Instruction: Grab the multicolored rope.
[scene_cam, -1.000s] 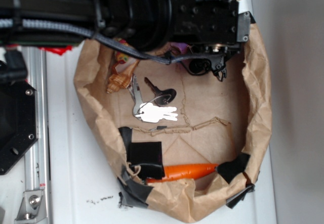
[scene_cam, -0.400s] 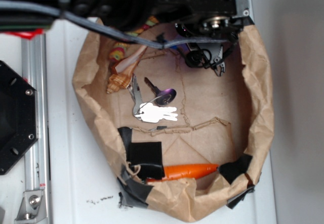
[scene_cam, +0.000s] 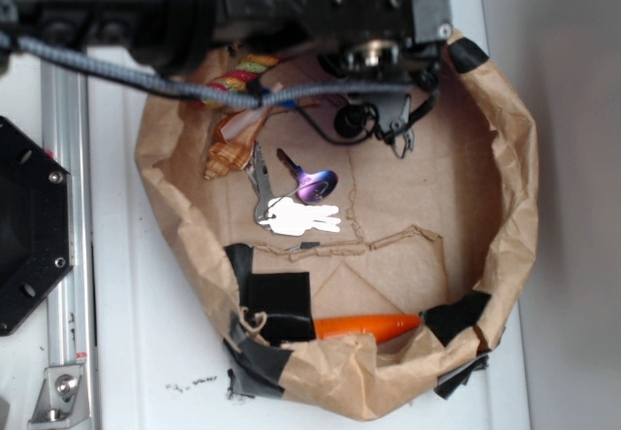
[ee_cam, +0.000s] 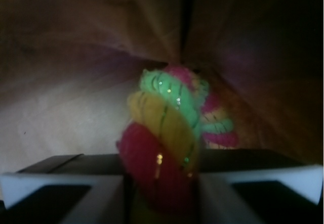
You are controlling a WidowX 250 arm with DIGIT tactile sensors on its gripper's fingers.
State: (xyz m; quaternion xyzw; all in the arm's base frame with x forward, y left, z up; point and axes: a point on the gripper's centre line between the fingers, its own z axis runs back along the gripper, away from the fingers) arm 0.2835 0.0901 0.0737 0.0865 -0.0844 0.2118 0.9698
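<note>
Wrist cam shows the pincer (ee_cam: 161, 193) clenched around the multicolored rope (ee_cam: 167, 133), pressed between both fingers (ee_cam: 61, 188). That's up at the far rim of the brown paper bag (scene_cam: 505, 197), carrot (scene_cam: 364, 327) at the near edge

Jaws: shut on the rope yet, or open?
Shut on the multicolored rope: in the wrist view it fills the gap between both jaws of the gripper, touching each.

A striped rope (scene_cam: 243, 73) is being partly hidden by the black arm (scene_cam: 223, 3) above a paper bag (scene_cam: 505, 197).
</note>
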